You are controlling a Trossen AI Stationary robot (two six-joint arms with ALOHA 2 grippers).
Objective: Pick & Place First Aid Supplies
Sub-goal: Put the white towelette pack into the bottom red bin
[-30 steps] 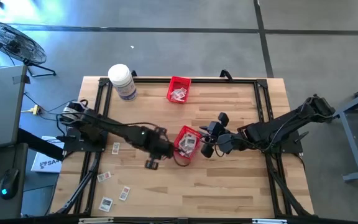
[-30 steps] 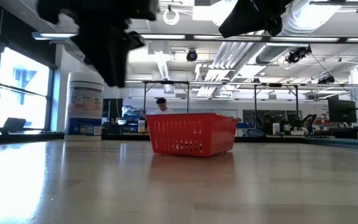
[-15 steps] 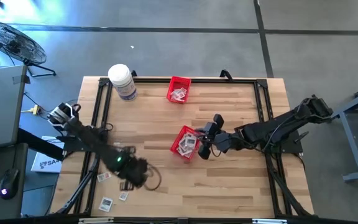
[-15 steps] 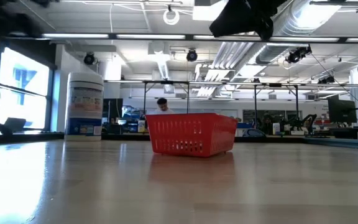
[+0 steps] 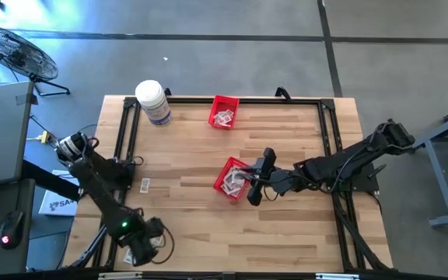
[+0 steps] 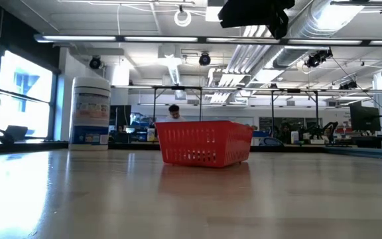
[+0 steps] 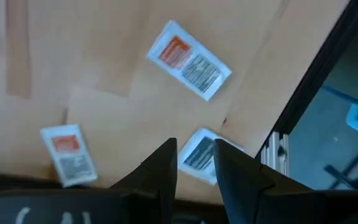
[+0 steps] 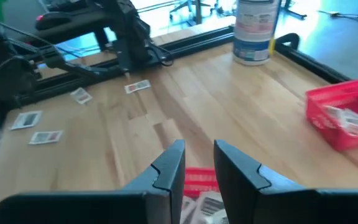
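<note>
Three first aid supplies packets show in the left wrist view, lying flat on the wood near the table's near left corner: two with orange print (image 7: 188,59) (image 7: 69,155) and one with dark print (image 7: 199,138). My left gripper (image 7: 196,154) (image 5: 140,250) hangs over the dark-print packet, pointing down. It is open by a narrow gap and I see no touch. My right gripper (image 8: 197,152) (image 5: 247,183) hovers over the near red basket (image 5: 228,180) (image 6: 204,143). It is open, with nothing between its fingers. That basket holds packets and rests on the table.
A second red basket (image 5: 224,111) with packets stands at the far middle, and a big white jar (image 5: 152,101) at the far left. Another packet (image 5: 145,184) lies left of centre. A black frame rail (image 7: 309,87) runs along the table edge beside my left gripper.
My left gripper has swung from beside the near basket toward the table's near left corner, rolling its wrist and sinking a little, and now hangs over the loose packets. My right gripper has tipped slightly above the basket, which has stayed where it was.
</note>
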